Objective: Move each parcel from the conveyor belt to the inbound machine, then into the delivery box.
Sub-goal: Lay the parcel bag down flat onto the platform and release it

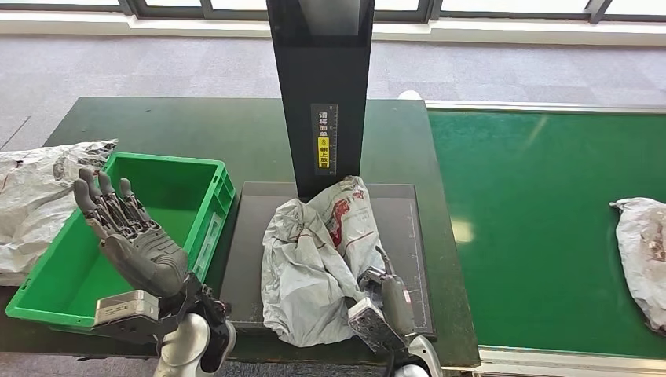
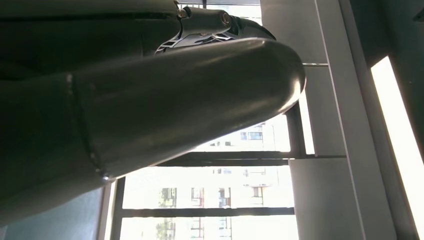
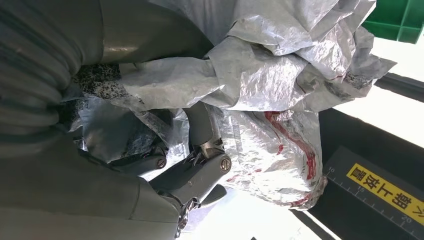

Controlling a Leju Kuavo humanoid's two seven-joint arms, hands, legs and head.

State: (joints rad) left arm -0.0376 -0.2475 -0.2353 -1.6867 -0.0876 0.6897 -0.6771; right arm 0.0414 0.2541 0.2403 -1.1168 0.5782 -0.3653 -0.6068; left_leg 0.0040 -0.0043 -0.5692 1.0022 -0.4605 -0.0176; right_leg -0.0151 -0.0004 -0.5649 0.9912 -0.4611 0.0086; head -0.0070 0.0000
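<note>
your grey parcel lies crumpled on the inbound machine's dark platform, against its near edge below the black post. the right hand has its fingers open against the wrapping. the left hand hovers spread and empty over the green delivery box, which looks empty. another parcel waits at the conveyor belt's right edge. the post's yellow label is chinese; i can't read it.

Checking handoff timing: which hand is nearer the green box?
Left. The left hand is raised with fingers spread directly over the green box. The right hand rests open against the parcel on the black platform beside the box.
</note>
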